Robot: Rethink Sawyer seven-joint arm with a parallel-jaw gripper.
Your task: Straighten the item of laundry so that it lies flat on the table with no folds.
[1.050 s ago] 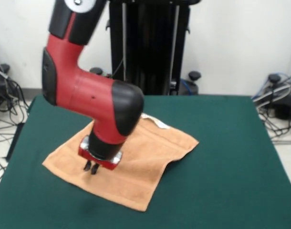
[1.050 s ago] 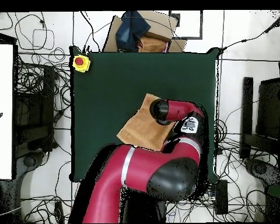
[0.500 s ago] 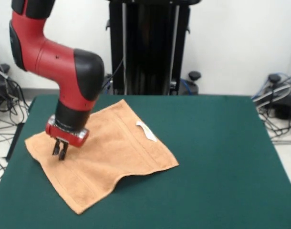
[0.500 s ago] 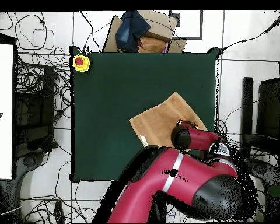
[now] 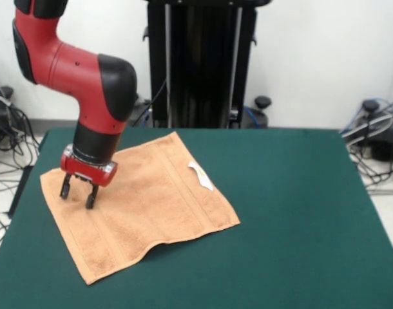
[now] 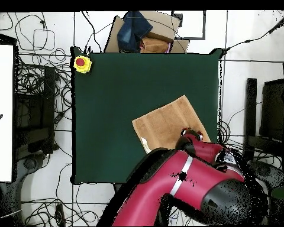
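A white wall and a tall black stand fill the background of the front view, with cable bundles on the floor at both edges. Below them the dark green table (image 5: 293,212) takes up most of the frame. The orange-tan towel (image 5: 142,203) lies spread on the table's left half in that view, turned like a diamond, one corner pointing toward the top and another toward the bottom left. Its lower right edge lifts in a shallow wave near the bottom corner. A small white tag (image 5: 200,176) sits on the towel's upper right part. The red and black arm reaches down from the upper left, and the gripper (image 5: 78,193) stands at the towel's left corner with its two fingers spread apart and gripping nothing, tips at or just above the cloth. In the overhead view the towel (image 6: 165,123) lies right of the table's (image 6: 109,106) centre, with the arm covering its lower right edge, and a yellow box with a red button (image 6: 81,63) sits at the table's upper left corner.
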